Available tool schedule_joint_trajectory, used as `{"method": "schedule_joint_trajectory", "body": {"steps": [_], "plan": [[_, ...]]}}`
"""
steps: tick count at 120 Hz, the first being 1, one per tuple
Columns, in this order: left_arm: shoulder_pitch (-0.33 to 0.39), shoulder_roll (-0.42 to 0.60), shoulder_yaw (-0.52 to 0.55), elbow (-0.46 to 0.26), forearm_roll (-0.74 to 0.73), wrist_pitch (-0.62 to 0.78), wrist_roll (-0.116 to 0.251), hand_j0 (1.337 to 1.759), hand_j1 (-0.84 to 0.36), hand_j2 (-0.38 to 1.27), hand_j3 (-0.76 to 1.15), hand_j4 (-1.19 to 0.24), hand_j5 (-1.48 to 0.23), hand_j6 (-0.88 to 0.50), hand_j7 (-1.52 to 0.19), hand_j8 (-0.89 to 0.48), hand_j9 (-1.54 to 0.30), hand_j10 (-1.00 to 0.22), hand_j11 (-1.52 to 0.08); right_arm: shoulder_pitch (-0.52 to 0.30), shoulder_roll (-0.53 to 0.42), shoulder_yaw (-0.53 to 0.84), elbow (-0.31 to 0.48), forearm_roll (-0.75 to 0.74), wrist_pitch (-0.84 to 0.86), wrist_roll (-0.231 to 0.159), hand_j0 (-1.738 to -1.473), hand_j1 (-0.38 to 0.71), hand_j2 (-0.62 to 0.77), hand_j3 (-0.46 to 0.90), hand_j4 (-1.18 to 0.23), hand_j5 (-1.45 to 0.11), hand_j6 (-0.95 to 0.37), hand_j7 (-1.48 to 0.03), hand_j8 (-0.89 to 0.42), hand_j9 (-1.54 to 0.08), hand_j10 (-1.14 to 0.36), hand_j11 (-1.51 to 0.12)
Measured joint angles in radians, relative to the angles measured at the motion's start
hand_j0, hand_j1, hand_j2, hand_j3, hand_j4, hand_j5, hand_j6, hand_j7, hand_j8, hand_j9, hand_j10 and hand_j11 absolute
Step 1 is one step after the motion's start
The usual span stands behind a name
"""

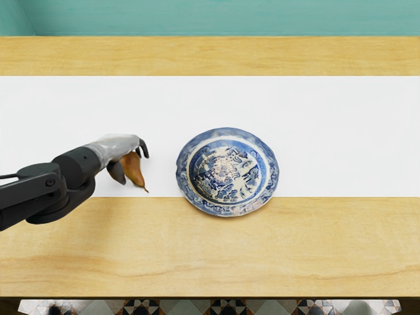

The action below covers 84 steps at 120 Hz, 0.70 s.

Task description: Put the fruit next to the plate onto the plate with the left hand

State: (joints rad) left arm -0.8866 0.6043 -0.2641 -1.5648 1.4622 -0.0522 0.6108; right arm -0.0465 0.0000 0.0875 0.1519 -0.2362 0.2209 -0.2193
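A blue-and-white patterned plate [227, 171] lies near the middle of the table on the white runner's front edge, with nothing on it. Left of it a brown pear-shaped fruit [133, 169] with a thin stem pointing down-right sits under my left hand [126, 159]. The arm comes in from the left edge. The hand's dark fingers [142, 148] curl over and around the fruit, thumb on its left side. I cannot tell whether the fruit is lifted off the table. The right arm is out of view.
A white runner [295, 118] crosses the wooden table [262, 249] from side to side. A teal wall [210, 16] runs along the back. Patterned floor tiles show below the table's front edge.
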Motion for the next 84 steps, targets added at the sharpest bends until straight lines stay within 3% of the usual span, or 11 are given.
{"method": "schedule_joint_trajectory", "body": {"steps": [22,44,84], "plan": [[0.0,0.002,0.001,0.0,-0.004,0.0,0.0,1.658,-0.26,0.16,0.0,-0.55,-0.66,-0.54,-0.66,-0.48,-0.68,-0.53,-0.68,0.0,0.0,0.0,0.0,0.0,0.0,0.0,-1.658,-0.32,0.0,0.0,-0.02,-0.03,-0.02,-0.03,-0.02,-0.03,-0.02,-0.03],[0.0,0.003,0.001,0.0,-0.009,0.0,0.0,1.657,-0.28,0.22,0.0,-0.59,-0.71,-0.54,-0.73,-0.46,-0.74,-0.57,-0.74,0.0,0.0,0.0,0.0,0.0,0.0,0.0,-1.658,-0.32,0.0,0.0,-0.02,-0.03,-0.02,-0.03,-0.02,-0.03,-0.02,-0.03],[0.002,0.002,0.003,0.0,-0.009,-0.001,0.001,1.653,-0.26,0.18,0.0,-0.64,-0.75,-0.51,-0.78,-0.44,-0.81,-0.61,-0.81,0.0,0.0,0.0,0.0,0.0,0.0,0.0,-1.658,-0.32,0.0,0.0,-0.02,-0.03,-0.02,-0.03,-0.02,-0.03,-0.02,-0.03]]}}
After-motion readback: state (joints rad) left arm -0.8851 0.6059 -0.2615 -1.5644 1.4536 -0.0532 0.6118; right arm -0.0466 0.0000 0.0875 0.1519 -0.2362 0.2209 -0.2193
